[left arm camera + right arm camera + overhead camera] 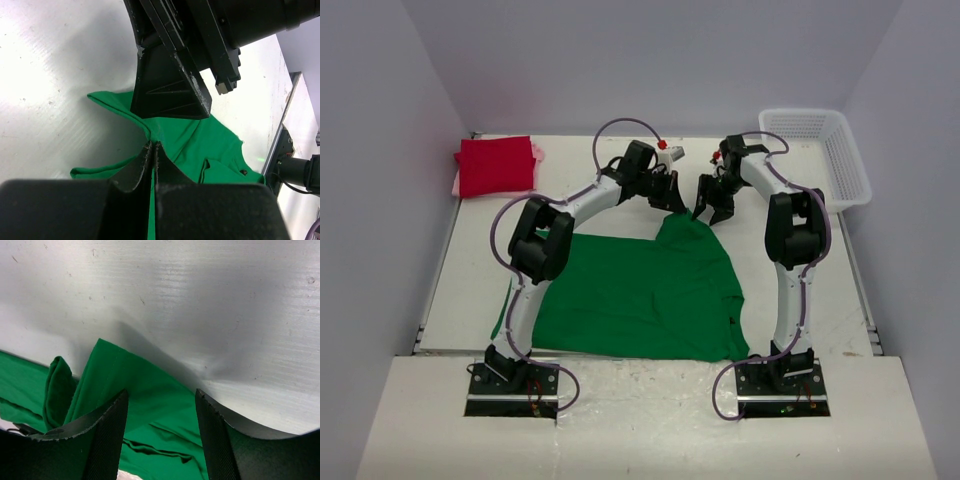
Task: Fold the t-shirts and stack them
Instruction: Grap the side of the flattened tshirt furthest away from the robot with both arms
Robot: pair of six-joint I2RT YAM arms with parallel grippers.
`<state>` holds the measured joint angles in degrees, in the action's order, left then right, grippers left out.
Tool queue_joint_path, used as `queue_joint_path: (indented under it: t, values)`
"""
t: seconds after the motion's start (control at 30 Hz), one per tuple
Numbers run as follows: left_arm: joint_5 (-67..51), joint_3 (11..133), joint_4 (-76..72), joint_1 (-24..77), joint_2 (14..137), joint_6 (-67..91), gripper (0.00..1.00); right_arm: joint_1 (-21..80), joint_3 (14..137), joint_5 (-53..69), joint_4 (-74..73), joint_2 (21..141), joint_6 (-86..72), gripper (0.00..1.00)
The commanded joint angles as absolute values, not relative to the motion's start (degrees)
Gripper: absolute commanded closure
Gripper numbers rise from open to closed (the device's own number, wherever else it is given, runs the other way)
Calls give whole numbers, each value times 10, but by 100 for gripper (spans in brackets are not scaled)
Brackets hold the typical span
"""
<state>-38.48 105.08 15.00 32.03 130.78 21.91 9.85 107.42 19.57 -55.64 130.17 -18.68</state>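
On a scuffed white table [470, 270] walled in pale lilac: green t-shirt [640, 295] pinched by the clenched left gripper [669, 203], right gripper [711, 212] gaping alongside; red t-shirt [496, 165] far left.

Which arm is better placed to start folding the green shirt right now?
Left. The left fingers are shut on the green t-shirt at its far edge, so that arm looks ready to pull it over. The right fingers stand open over the cloth, holding nothing.
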Motion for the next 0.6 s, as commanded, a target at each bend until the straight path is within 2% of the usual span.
queue_joint_path:
  t: [0.0, 0.27, 0.37, 0.57]
  values:
    - [-404, 1046, 131, 324, 1281, 221, 100, 99, 1089, 211, -543, 1291, -171, 43]
    - [-402, 1044, 134, 325, 1289, 224, 100, 99, 1078, 177, -517, 1252, -179, 43]
    - [-342, 1069, 181, 325, 1305, 224, 100, 99, 1084, 154, -525, 1239, -182, 43]
    - [-144, 1119, 307, 323, 1324, 243, 100, 99, 1064, 103, -526, 1189, -187, 41]
